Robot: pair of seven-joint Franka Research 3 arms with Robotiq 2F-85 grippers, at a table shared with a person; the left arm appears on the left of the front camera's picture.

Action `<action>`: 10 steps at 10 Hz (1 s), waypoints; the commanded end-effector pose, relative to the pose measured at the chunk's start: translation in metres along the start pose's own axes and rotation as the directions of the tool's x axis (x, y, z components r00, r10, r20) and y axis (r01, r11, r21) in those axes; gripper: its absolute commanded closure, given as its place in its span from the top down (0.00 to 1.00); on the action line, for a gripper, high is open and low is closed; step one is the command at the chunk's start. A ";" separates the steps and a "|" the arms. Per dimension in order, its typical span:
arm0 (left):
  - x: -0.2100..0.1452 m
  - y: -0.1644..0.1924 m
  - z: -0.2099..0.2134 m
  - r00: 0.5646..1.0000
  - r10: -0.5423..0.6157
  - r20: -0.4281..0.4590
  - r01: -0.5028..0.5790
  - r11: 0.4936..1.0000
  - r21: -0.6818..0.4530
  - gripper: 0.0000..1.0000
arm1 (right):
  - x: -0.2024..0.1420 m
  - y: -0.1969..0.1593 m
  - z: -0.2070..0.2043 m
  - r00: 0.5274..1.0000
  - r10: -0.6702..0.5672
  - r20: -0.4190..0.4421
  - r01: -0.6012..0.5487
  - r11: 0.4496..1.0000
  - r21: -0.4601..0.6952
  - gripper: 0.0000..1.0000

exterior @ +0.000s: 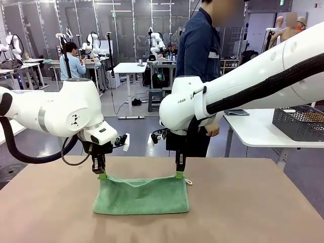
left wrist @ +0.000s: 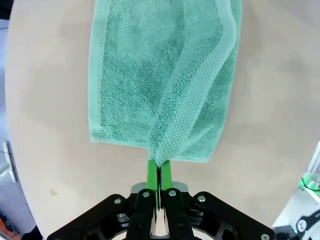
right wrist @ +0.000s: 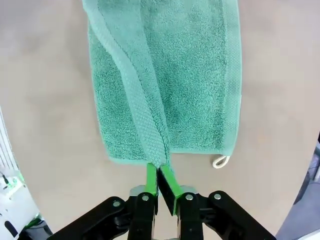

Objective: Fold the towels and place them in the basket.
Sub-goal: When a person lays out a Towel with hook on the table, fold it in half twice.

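A mint green towel (exterior: 142, 195) lies folded on the brown table (exterior: 50, 212), its upper layer lifted at the two far corners. My left gripper (exterior: 102, 175) is shut on the towel's left far corner, and my right gripper (exterior: 179, 174) is shut on the right far corner beside the white loop tag (exterior: 189, 181). In the left wrist view the green pads (left wrist: 152, 172) pinch a ridge of the towel (left wrist: 150, 80). The right wrist view has its pads (right wrist: 151, 175) clamped on the towel (right wrist: 195, 80), with the loop tag (right wrist: 219, 161) to the right. A dark mesh basket (exterior: 298, 122) sits on a white side table at the right.
A person (exterior: 200, 55) in a dark blue jacket stands just beyond the table's far edge, behind my right arm. The white side table (exterior: 253, 129) holds the basket at the far right. Bare tabletop surrounds the towel on all sides.
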State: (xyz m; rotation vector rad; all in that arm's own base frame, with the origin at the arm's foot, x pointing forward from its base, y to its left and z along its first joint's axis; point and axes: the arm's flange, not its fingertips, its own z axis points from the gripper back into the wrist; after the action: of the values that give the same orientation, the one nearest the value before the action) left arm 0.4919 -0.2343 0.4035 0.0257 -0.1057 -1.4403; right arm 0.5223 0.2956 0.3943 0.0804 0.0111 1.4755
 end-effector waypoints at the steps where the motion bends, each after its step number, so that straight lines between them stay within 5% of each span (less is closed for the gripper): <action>1: 0.001 0.000 0.001 1.000 0.001 0.007 -0.001 1.000 0.007 0.00 | 0.002 0.006 0.005 1.000 0.009 -0.004 -0.009 1.000 -0.014 0.00; 10: 0.007 0.019 -0.002 0.992 -0.105 0.073 0.109 0.993 -0.043 0.03 | -0.008 -0.020 -0.011 0.996 0.053 0.070 -0.055 0.998 0.026 0.07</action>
State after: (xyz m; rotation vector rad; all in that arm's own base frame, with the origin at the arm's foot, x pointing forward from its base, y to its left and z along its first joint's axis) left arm 0.5038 -0.2423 0.4012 -0.0168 -0.1269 -1.5459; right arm 0.5355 0.2892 0.3833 0.1118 -0.0046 1.4943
